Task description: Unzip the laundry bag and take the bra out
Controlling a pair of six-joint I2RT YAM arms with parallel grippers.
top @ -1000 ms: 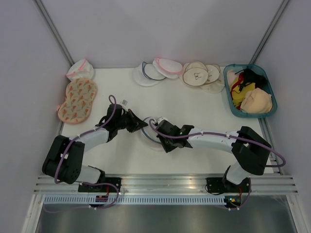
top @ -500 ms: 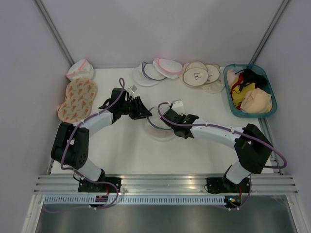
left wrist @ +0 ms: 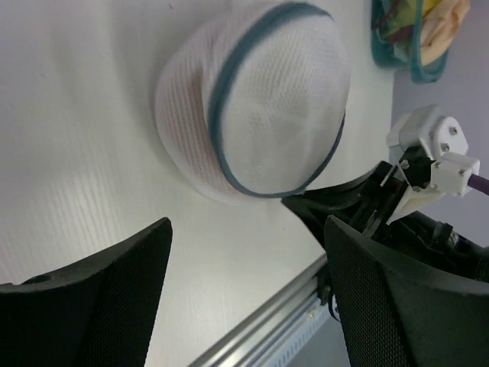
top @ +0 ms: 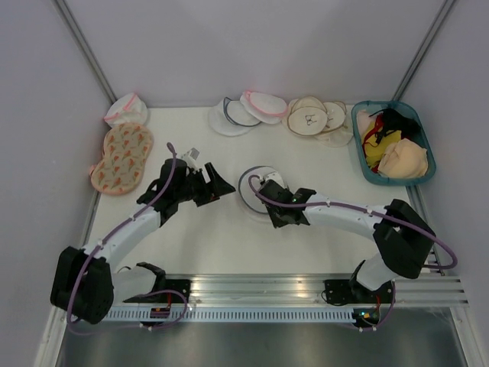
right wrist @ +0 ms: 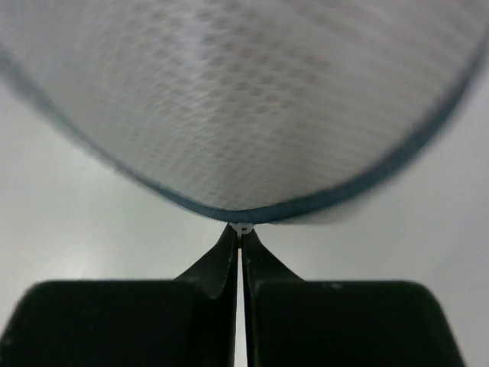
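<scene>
Swung clear, your spread left end effector [left wrist: 246,229] lets the right end effector [right wrist: 242,234] pinch the round white-mesh laundry bag [left wrist: 267,99] by its zip pull [right wrist: 242,228].

The laundry bag [left wrist: 263,99] is fine white mesh cloth on a matt table [left wrist: 76,168].

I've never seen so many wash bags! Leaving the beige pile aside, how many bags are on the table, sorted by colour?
White net, blue edge: 2, the middle bag and the back blue-edged bag.
White net, pink edge: 2, the back pink-edged bag and the corner bag.
Orange patterned: 1, the peanut-shaped bag.
Total: 5.
</scene>
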